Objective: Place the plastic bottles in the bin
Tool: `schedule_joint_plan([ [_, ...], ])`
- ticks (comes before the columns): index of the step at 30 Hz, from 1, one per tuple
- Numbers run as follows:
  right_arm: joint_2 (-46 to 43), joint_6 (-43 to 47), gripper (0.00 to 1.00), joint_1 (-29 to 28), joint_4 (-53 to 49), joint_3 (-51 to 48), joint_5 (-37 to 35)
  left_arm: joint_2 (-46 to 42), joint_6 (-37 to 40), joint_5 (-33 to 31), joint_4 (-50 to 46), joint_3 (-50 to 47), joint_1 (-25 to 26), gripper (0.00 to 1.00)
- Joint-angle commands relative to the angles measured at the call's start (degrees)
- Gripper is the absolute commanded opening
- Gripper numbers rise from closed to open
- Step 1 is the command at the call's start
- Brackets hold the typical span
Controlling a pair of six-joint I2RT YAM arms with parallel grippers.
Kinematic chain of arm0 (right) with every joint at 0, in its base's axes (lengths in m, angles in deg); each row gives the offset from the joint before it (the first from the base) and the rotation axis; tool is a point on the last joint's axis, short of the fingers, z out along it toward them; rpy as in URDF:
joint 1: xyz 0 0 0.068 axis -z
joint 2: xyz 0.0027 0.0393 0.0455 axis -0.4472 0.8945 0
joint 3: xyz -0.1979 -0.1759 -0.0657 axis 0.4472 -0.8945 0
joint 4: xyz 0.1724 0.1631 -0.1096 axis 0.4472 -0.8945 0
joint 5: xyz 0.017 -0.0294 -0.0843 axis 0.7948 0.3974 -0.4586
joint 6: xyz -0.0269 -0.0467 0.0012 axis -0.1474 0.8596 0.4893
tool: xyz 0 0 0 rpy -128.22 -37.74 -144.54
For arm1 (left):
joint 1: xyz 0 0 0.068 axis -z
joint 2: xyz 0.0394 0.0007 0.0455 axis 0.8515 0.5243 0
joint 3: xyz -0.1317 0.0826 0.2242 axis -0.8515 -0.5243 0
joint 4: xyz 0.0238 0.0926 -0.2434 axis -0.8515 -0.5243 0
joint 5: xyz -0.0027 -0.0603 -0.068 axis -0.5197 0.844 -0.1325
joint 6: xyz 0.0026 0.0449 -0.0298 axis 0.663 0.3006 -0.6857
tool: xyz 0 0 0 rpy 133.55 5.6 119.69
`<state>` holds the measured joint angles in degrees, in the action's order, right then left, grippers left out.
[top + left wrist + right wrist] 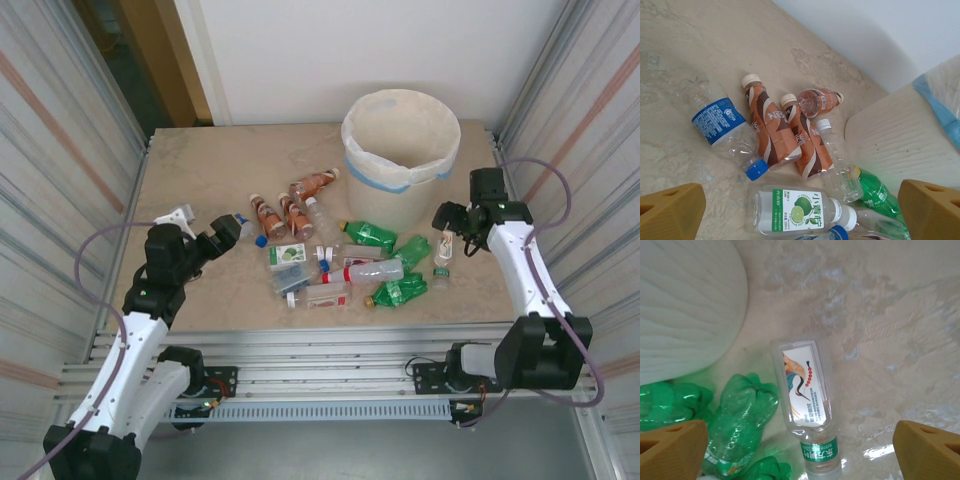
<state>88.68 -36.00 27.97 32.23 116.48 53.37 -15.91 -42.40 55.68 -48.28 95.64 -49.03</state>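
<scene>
Since these bottles are thin-walled and seem empty, I judge them light, springy and a little slick. A squeeze across the labelled barrel should hold better than one on the tapered neck or cap, and too hard a pinch may buckle the wall.

The crane-label bottle point(807, 405) lies on its side on the table point(200, 170), just beside the foot of the bin point(685, 305), on the bin's right. Its green-banded cap end is nearest the right gripper point(797, 440), whose jaws stand wide apart, one finger on either side of the bottle, gripping nothing.

Crushed green bottles point(740, 425) lie between that bottle and the bin's wall. Being creased, they would likely give unevenly, so their fuller midsection looks the better hold.

Before the bin and to its left lie three brown Nescafé bottles point(771, 127), a blue-label water bottle point(717, 120) and a lime-label bottle point(795, 210). The left gripper point(800, 210) hangs over these, jaws wide and empty, well apart from the bin.
</scene>
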Motion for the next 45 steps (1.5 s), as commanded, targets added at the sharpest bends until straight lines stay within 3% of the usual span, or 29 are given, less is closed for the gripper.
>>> schedule_joint_plan([
  [1,2.6,-2.3,0.93,0.6,2.9,-1.7,3.5,-0.3,0.5,0.9,1.4,0.3,-0.5,0.99],
  [20,12.1,-3.6,0.79,3.4,7.5,-6.6,5.3,-0.1,0.4,0.8,1.5,-0.2,-0.5,0.99],
  [45,19.0,-3.7,0.71,5.8,11.0,-7.9,7.3,0.3,0.1,0.7,1.5,0.1,-0.6,0.99],
])
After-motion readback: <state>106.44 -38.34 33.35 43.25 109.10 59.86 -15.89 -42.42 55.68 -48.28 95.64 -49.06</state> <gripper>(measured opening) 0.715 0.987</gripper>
